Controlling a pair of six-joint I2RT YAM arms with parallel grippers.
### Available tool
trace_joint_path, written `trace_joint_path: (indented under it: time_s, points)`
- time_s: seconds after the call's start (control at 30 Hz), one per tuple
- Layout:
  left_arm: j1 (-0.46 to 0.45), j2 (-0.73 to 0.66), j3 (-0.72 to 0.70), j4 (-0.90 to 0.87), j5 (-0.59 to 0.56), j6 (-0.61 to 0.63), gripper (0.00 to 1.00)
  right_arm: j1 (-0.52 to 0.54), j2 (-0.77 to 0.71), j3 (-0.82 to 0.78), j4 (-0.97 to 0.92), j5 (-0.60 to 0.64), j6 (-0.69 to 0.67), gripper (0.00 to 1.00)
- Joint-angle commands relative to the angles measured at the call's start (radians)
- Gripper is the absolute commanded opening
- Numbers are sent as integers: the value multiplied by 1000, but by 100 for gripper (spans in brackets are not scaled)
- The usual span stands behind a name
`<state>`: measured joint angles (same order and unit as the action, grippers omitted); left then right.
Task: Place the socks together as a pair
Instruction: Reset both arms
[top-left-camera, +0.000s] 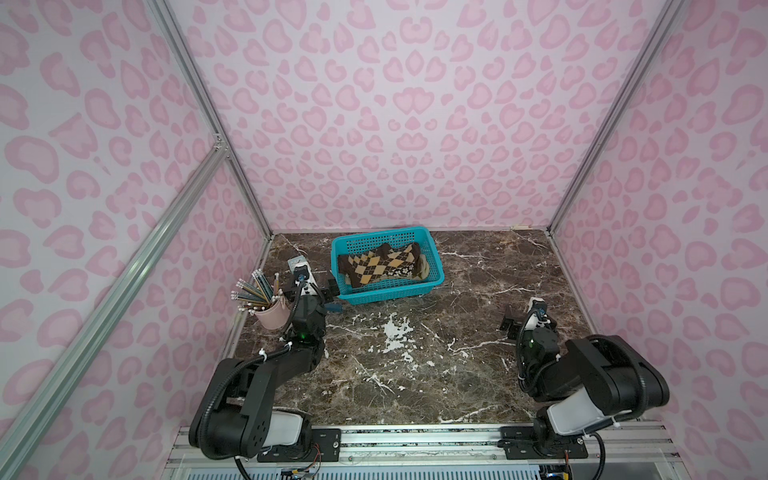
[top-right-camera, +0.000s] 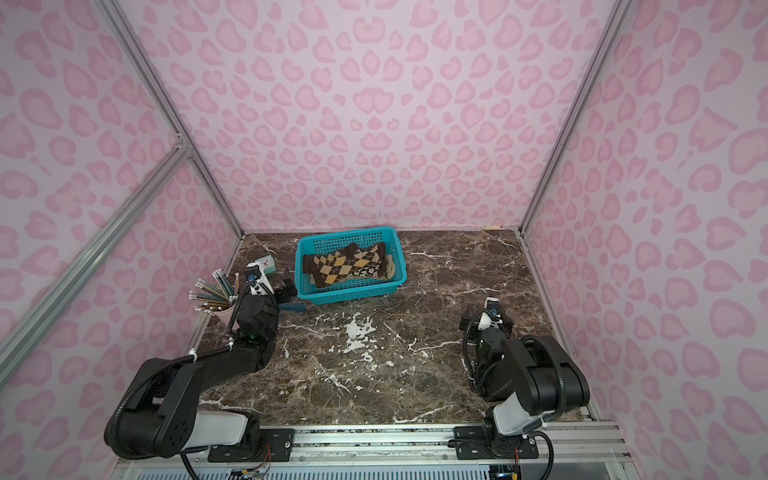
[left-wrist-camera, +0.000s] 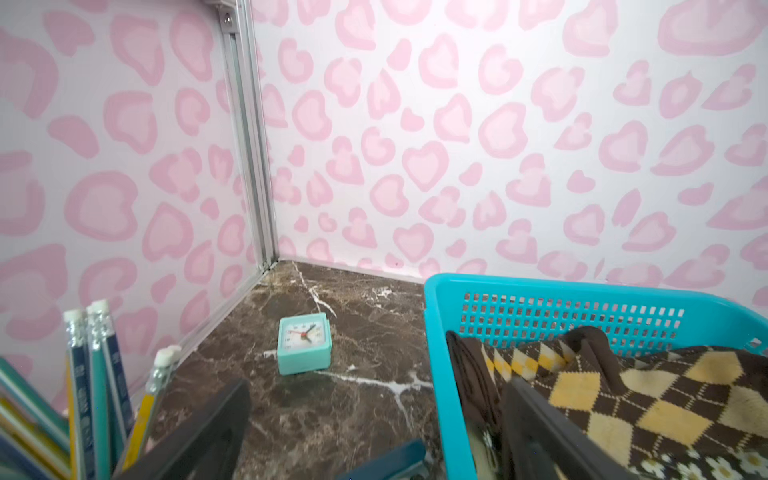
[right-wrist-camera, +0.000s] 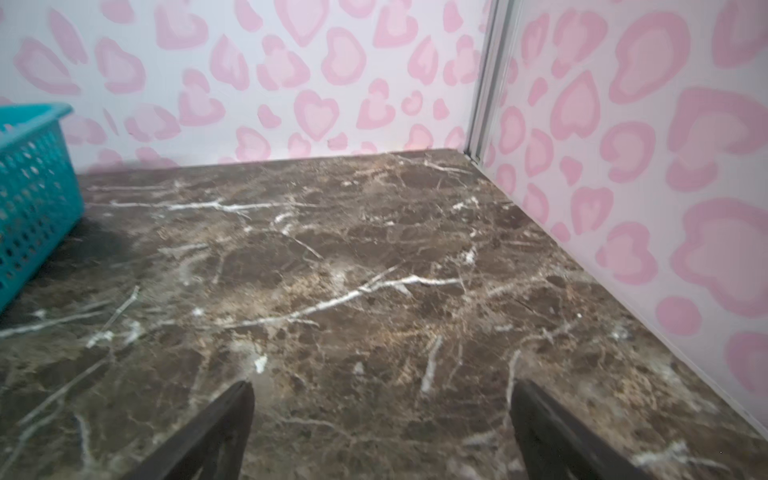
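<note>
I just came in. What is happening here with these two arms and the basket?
Two robot arms work at a marble table. The socks, brown argyle ones and a flowered one, lie heaped in the teal basket; none is laid out as a pair yet. The left gripper hangs at the basket's near corner, jaws open, holding nothing. The right gripper hovers over the table away from the basket, jaws open and empty. A cup of pencils and a small clock stand aside.

Btm socks (top-left-camera: 420, 268) mostly hidden under argyle sock (top-left-camera: 376, 266); basket (right-wrist-camera: 33, 195) cut off in R wrist view.
</note>
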<state>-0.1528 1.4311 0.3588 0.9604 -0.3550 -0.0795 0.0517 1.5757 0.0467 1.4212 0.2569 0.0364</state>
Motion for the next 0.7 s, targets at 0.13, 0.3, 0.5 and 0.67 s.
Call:
trace_joint_path:
  time_s: [0.13, 0.3, 0.5, 0.67]
  points:
    - [14, -60, -82, 241, 98, -17, 97, -78, -2, 62, 137, -141, 54, 100]
    - [-2, -192, -78, -20, 17, 73, 98, -77, -4, 76, 102, -163, 47, 100]
    - [9, 38, -61, 125, 75, 131, 99, -76, -9, 88, 71, -164, 49, 100]
    - [103, 102, -94, 234, 192, 54, 99, -79, -13, 108, 28, -170, 48, 100]
